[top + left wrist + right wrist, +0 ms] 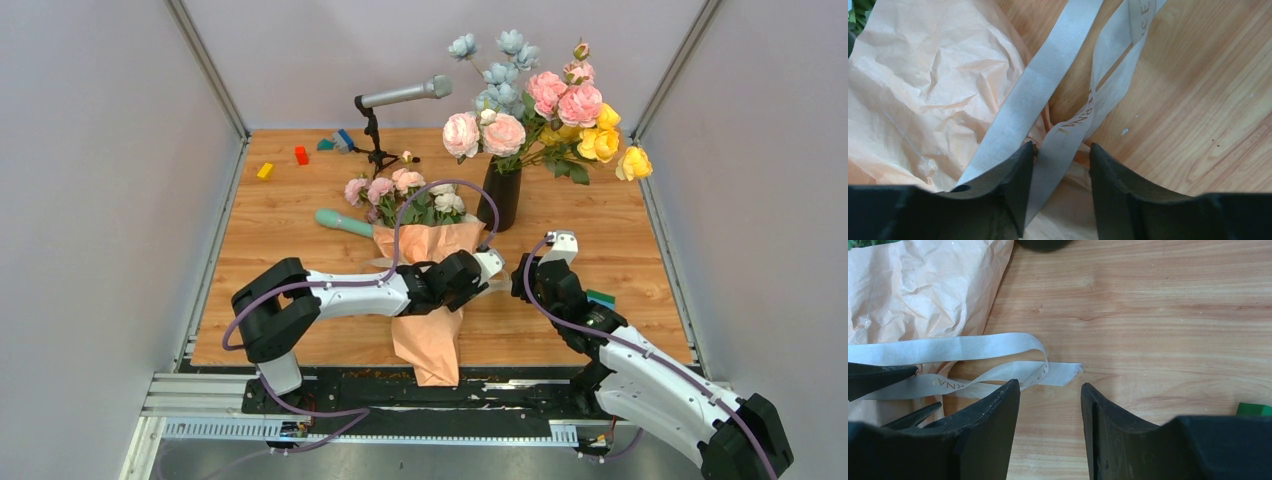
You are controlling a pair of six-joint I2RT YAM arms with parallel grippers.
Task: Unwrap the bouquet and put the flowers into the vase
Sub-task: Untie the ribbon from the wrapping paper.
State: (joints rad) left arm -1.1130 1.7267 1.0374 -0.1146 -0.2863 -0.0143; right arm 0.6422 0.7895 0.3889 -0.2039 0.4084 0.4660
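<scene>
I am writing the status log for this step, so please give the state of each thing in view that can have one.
Bouquet: lying on the table, still wrapped.
Ribbon: tails loose on the table; knot cannot be seen.
Vase: upright, holding blooms.
Left gripper: open, one ribbon tail between its fingers.
Right gripper: open, empty, ribbon end just ahead.
Microphone: nearly level on its stand.

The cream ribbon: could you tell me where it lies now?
Right wrist view: the ribbon trails from the bouquet at left onto the table, ending just ahead of the right gripper.
</scene>
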